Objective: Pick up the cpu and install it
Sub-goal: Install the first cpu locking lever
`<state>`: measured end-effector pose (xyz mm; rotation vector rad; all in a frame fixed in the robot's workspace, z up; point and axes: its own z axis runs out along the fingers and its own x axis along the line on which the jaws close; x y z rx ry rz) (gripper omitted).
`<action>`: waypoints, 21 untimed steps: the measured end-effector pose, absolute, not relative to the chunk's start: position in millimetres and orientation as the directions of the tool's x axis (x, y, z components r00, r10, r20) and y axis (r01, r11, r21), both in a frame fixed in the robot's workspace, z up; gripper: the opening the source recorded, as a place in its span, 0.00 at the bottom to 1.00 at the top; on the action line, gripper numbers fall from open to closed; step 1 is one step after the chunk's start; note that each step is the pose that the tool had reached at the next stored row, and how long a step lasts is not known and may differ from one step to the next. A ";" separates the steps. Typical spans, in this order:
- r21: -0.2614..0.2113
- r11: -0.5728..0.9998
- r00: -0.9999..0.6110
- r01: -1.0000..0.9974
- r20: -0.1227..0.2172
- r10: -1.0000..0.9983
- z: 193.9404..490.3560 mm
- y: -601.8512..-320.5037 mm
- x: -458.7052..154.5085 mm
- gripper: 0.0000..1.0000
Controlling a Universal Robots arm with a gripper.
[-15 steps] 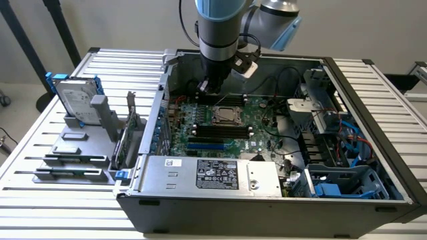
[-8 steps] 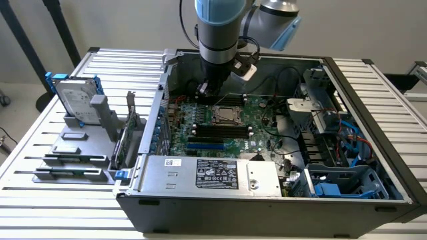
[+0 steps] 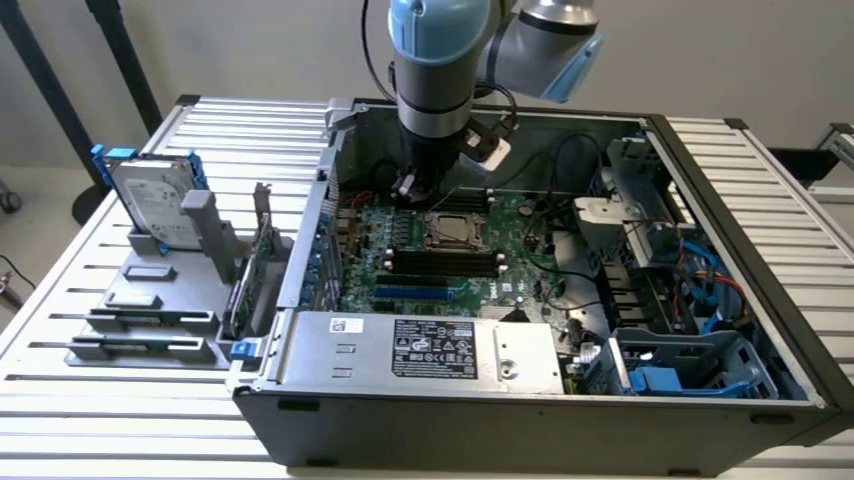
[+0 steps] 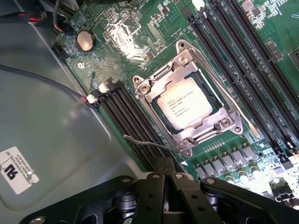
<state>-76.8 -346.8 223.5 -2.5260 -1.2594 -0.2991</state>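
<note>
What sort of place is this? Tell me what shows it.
Likely a robotics lab bench for PC assembly: an open computer case on a slatted table, its motherboard holding the cpu, a hard drive alongside.

Soft, even light is falling from above onto the white slatted table [image 3: 94, 420], which is shining brightly and nearly washing out at the exterior view's lower left. The inside of the computer case [image 3: 534, 425] is lying in shade, darkening toward its far wall. In the wrist view, glare is blooming on the green board [image 4: 125, 44] and glinting off the cpu [image 4: 184, 108] and its steel frame [image 4: 156, 86]. The black hand [image 4: 165, 163] is sitting dark, catching small highlights.
</note>
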 end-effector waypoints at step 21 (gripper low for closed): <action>-0.154 -0.573 0.590 0.805 0.307 0.747 208.2 -339.6 -80.7 0.11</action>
